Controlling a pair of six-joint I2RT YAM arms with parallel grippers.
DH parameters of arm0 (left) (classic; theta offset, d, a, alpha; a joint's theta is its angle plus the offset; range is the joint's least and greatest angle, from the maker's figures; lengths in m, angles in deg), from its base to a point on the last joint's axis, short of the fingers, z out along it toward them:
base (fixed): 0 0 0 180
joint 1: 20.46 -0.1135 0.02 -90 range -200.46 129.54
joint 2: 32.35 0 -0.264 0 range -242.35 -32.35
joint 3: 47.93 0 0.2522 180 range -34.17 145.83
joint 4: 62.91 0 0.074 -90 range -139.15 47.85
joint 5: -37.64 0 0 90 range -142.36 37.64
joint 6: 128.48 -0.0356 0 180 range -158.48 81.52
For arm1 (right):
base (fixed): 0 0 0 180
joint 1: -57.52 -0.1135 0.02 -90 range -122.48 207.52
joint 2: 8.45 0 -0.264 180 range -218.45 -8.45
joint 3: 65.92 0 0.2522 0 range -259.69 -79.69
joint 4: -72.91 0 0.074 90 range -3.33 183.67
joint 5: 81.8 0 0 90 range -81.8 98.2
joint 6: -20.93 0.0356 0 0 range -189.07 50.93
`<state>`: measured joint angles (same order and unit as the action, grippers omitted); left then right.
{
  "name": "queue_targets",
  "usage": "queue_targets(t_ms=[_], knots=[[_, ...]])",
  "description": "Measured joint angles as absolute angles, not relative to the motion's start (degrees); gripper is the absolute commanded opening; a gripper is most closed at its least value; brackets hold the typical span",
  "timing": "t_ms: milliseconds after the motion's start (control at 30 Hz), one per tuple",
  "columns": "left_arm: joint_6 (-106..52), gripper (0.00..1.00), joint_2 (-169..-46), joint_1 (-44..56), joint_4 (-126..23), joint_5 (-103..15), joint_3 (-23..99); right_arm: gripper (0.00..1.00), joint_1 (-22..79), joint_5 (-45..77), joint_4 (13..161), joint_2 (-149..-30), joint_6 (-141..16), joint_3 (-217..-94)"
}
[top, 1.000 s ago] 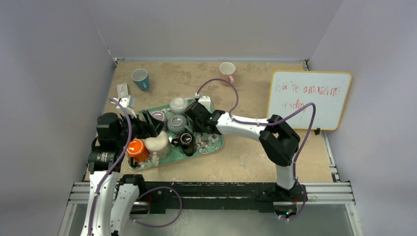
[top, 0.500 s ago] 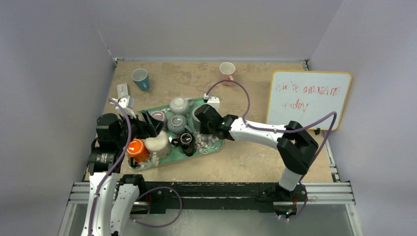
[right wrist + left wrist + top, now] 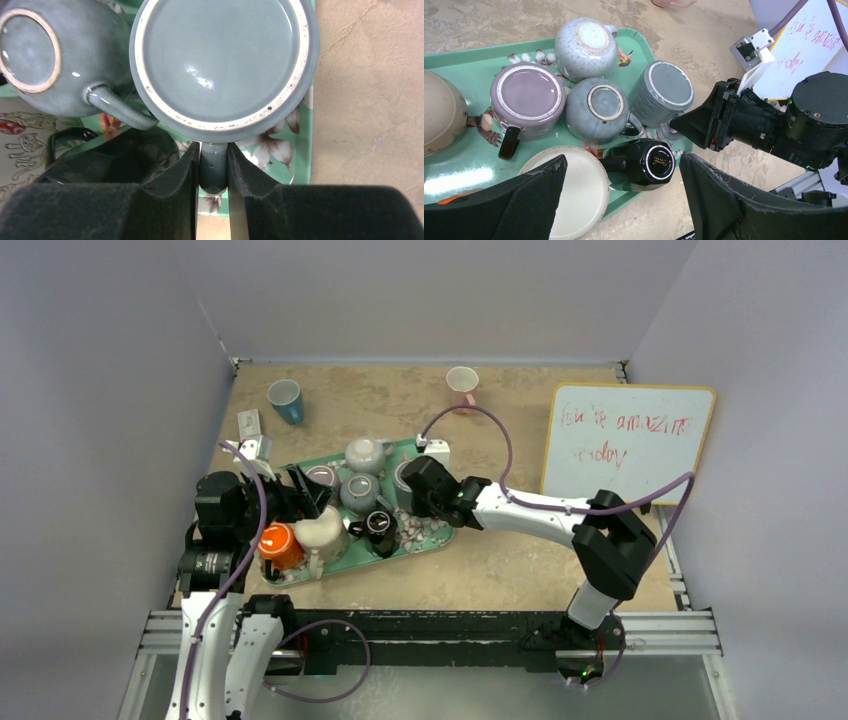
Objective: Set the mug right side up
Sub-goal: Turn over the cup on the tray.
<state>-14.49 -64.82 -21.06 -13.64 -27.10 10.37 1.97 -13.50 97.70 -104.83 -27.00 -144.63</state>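
Observation:
A grey mug [image 3: 222,60] stands upside down at the right end of the green tray [image 3: 300,140]. It also shows in the top view [image 3: 404,476] and the left wrist view [image 3: 663,92]. My right gripper [image 3: 213,167] is shut on its handle [image 3: 213,175], which points toward the near tray edge; the gripper shows in the top view [image 3: 424,492] too. My left gripper [image 3: 624,162] is open and empty, hovering above the tray's left part [image 3: 305,490], left of a black mug [image 3: 649,162].
Other upside-down mugs crowd the tray: round grey [image 3: 599,107], purple [image 3: 526,97], speckled [image 3: 586,42], cream [image 3: 322,530], orange [image 3: 278,543]. A blue cup [image 3: 285,398] and a pink cup [image 3: 462,382] stand at the back. A whiteboard [image 3: 628,440] leans at the right.
My right arm's elbow has swung right and toward me, and its gripper has shifted to the near-right side of the grey mug. The left arm has not moved.

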Motion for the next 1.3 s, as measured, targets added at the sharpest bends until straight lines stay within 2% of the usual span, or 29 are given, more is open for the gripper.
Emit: queue_targets(t_ms=[167, 633, 900, 1167, 1300], knots=[[-14.5, 0.82, -64.7, -21.1, -13.6, -27.3, 10.4, 0.20, 1.6, -13.3, 101.4, -105.8, -28.1, -146.0], [-14.5, 0.82, -63.9, -21.1, -13.6, -27.3, 10.4, 0.39, 1.3, -14.4, 109.1, -109.3, -26.3, -150.9], [-14.5, 0.82, -63.7, -21.1, -13.6, -27.3, 10.4, 0.38, 1.3, -15.4, 111.3, -111.6, -24.1, -153.4], [-14.5, 0.82, -63.4, -21.1, -13.6, -27.3, 10.4, 0.29, 1.3, -16.6, 112.3, -114.0, -22.5, -155.5], [-14.5, 0.82, -63.4, -20.2, -13.6, -27.2, 10.4, 0.20, 1.3, -16.8, 112.6, -114.3, -22.2, -155.5]])
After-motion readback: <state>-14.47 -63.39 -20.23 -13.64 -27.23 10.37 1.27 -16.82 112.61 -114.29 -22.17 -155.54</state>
